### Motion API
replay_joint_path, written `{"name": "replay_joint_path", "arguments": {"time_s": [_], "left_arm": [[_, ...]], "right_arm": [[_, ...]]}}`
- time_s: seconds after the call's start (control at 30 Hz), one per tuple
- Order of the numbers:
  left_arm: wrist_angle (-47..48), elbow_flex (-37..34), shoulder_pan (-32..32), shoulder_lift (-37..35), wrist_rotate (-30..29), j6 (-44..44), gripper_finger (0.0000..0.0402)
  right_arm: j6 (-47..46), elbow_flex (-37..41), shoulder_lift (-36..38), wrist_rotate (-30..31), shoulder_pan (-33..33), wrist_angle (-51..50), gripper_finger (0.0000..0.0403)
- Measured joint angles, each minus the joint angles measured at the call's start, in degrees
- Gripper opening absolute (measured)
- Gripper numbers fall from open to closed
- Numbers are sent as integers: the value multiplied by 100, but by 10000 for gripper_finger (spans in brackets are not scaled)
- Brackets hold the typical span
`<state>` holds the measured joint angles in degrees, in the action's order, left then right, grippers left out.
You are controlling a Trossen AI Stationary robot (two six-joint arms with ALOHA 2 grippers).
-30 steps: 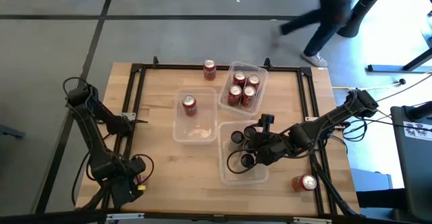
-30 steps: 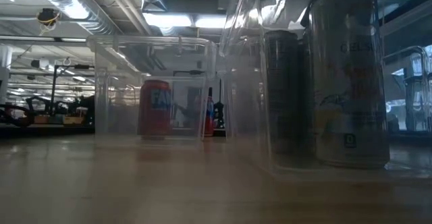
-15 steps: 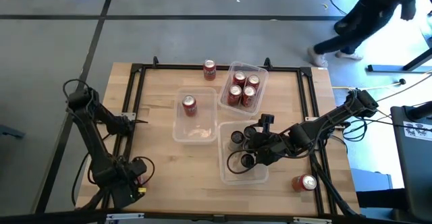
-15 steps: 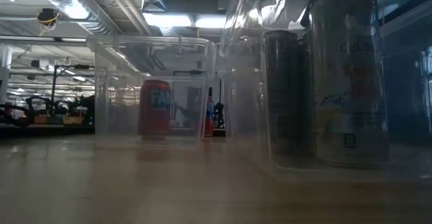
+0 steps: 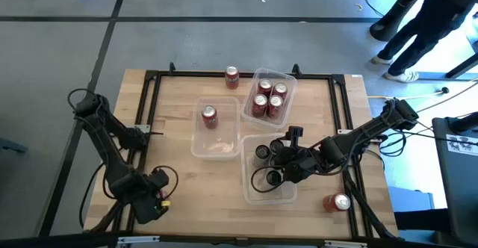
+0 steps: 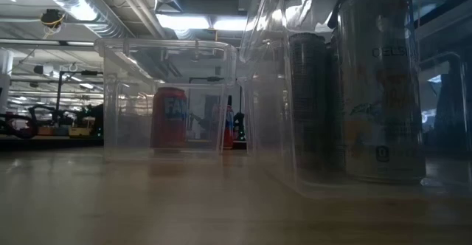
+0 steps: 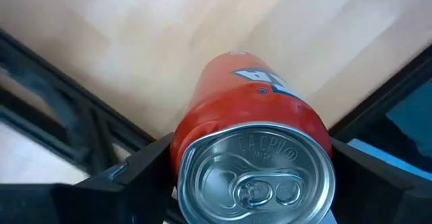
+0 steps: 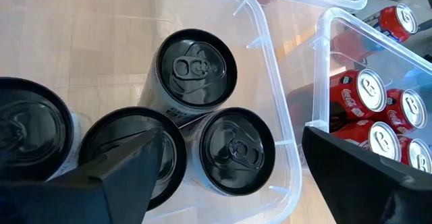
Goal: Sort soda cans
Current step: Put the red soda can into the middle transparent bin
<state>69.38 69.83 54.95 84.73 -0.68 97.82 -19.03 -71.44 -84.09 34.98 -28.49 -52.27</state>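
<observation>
In the left wrist view, a red soda can (image 7: 253,116) with a silver top stands between the fingers of my left gripper (image 7: 253,177), which is shut on it over the table's near left corner (image 5: 149,198). My right gripper (image 5: 280,166) hangs open above the near right bin (image 5: 250,192); several black soda cans (image 8: 196,69) stand upright on the bin's floor below it (image 8: 233,143). The far bin (image 5: 287,80) holds several upright red cans (image 5: 267,98). The middle bin (image 5: 202,147) holds one upright red can (image 5: 209,116). My left gripper pinches the red can between its two fingers, one on each side of the can's wall just below the silver top (image 7: 185,140). The fingers come from above and point down. The can is upright; I cannot tell whether its base is off the table.
One red can (image 5: 231,76) stands loose at the table's far edge, and another (image 5: 337,202) stands near the near right corner. A black frame (image 5: 149,98) runs around the tabletop. A person's legs (image 5: 418,24) show beyond the far right corner.
My left arm has shifted a little toward the table's right edge at the near left corner. The person beyond the table's far edge has walked toward the right.
</observation>
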Motion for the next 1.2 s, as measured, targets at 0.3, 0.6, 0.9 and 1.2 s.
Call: {"name": "replay_joint_path", "arguments": {"time_s": [0.3, 0.6, 0.9, 1.2], "left_arm": [[1682, 1681, -1161, -11, -1177, -1935, 298], [1966, 3055, -2509, -20, -2037, -4055, 298], [1936, 3223, -4044, 7, -1935, -5620, 298], [1619, 3197, -5134, 330, -1551, -6843, 298]], "right_arm": [[2, 0, 0, 4, 0, 32, 351], [4, 0, 0, -1, 0, 26, 351], [6, 0, 0, 40, 0, 143, 351], [149, 0, 0, 46, 7, 319, 351]]}}
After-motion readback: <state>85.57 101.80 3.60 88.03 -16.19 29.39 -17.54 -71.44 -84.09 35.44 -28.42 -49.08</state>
